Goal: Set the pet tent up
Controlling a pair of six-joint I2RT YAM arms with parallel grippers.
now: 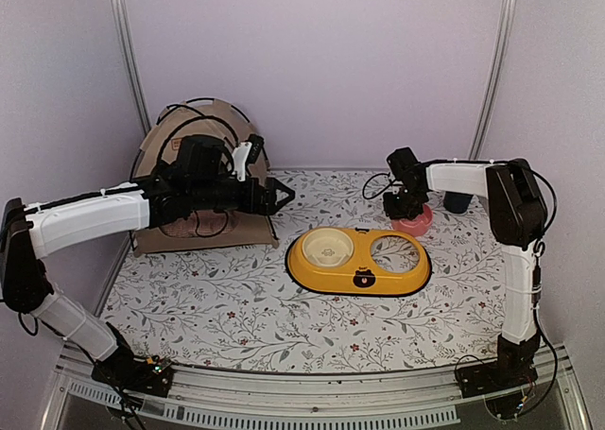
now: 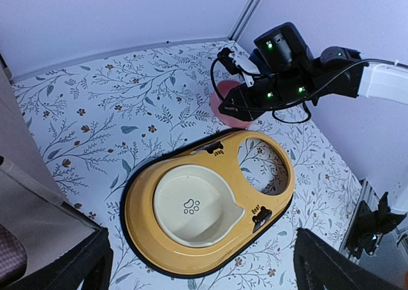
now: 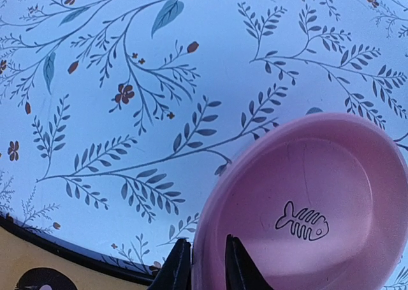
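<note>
The pet tent point(image 1: 161, 145), tan with thin black poles, stands domed at the back left against the wall. My left arm reaches across its front. The left gripper point(image 1: 282, 198) is open to the right of the tent and holds nothing. In the left wrist view its fingers point(image 2: 338, 264) spread wide above the yellow tray, and tent fabric point(image 2: 19, 175) shows at the left edge. My right gripper point(image 1: 403, 209) is at the back right. Its jaws point(image 3: 203, 264) pinch the rim of a pink bowl point(image 3: 319, 194), one finger outside and one inside.
A yellow double-bowl feeder tray point(image 1: 359, 279) lies mid-table, with a white bowl point(image 1: 326, 248) in its left hole and its right hole bare. The pink bowl point(image 1: 417, 225) sits just behind the tray. A dark cup-like thing point(image 1: 458, 201) stands at the back right. Walls enclose the floral mat.
</note>
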